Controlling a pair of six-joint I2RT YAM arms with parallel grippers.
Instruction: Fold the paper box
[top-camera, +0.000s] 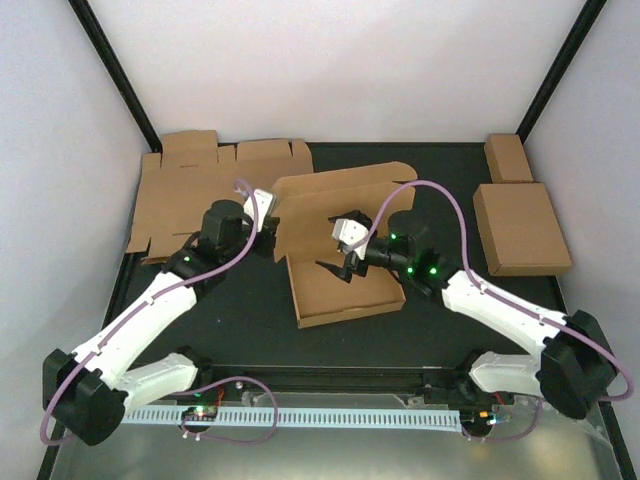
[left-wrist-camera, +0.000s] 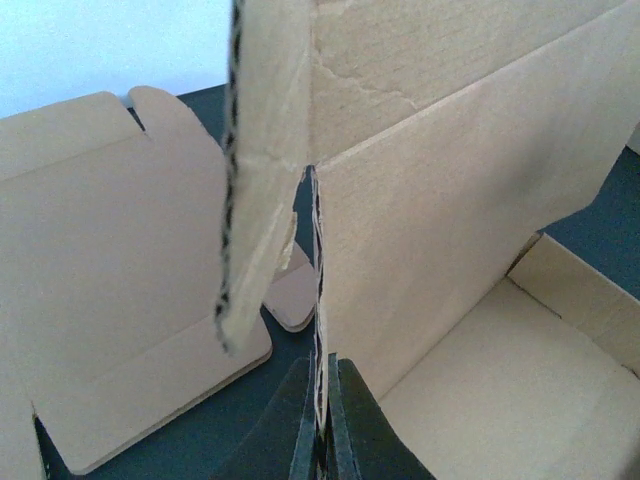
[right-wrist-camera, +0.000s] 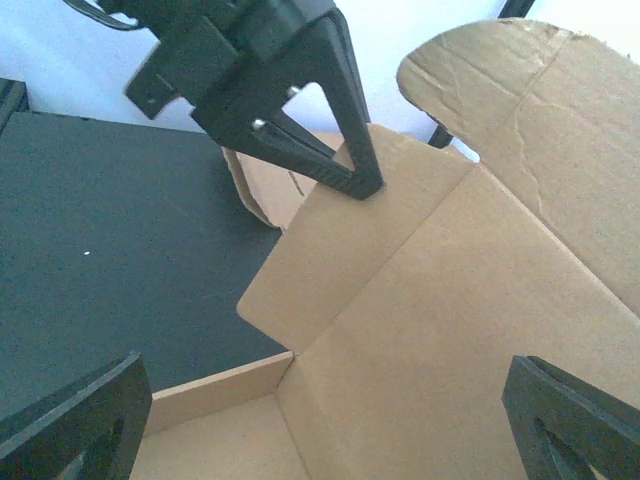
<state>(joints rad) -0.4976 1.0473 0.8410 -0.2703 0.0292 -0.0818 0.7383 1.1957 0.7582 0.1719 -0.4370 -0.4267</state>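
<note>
Paper box (top-camera: 345, 290) wall partly hides left pincer (top-camera: 271, 240).

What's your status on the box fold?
Left gripper shut on paper box, edge of raised wall. Right gripper open above its floor. Box half folded. Flat sheet close at left, nothing blocking.

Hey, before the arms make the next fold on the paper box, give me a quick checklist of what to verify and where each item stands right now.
1. Grip: left pincer shut on the edge of the paper box's upright panel: ok.
2. Free arm: right pincer open above the box: ok.
3. Right pincer clear of the cardboard: cannot tell, contact isn't visible.
4. Low front wall standing: ok.
5. Box closed: not ok, the panel stands open with its rounded tab untucked.
</note>
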